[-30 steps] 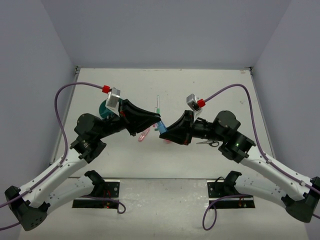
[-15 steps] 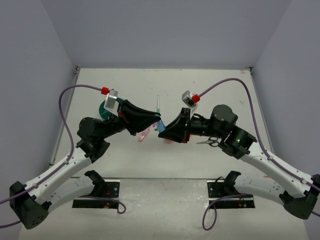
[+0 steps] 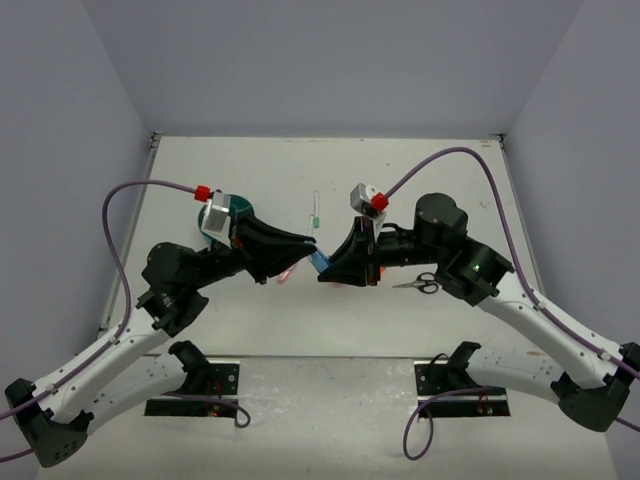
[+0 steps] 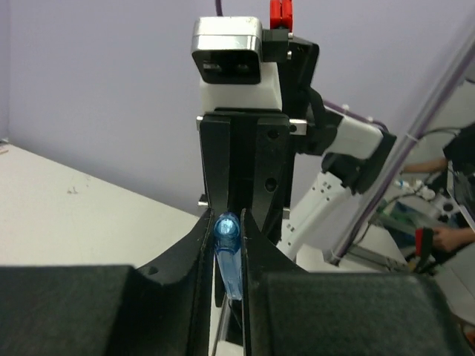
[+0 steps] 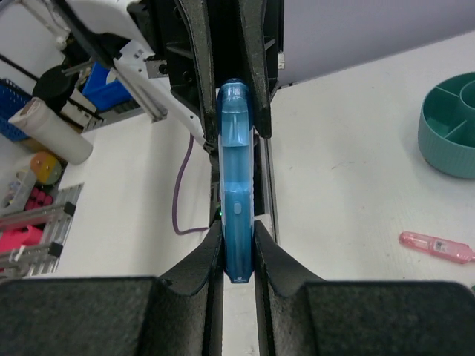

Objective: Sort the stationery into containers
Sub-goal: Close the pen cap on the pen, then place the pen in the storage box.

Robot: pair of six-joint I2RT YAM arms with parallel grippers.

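Note:
A translucent blue stationery piece (image 3: 318, 262) hangs above the table's middle, held at both ends. My left gripper (image 3: 312, 249) is shut on one end (image 4: 228, 248), and my right gripper (image 3: 325, 270) is shut on the other (image 5: 237, 222). In each wrist view the other arm's fingers clamp the far tip of the piece. The round teal container (image 3: 240, 207) sits behind the left wrist, partly hidden; its compartments show in the right wrist view (image 5: 454, 133). A pink tube (image 5: 436, 247) lies on the table near it.
Black-handled scissors (image 3: 421, 284) lie under the right arm. A thin white pen with a green tip (image 3: 314, 211) lies behind the grippers. Something pink (image 3: 290, 270) shows under the left gripper. Walls close the table on three sides.
Both wrists have shifted a little with the blue piece still held between them. The teal container shows more from behind the left wrist.

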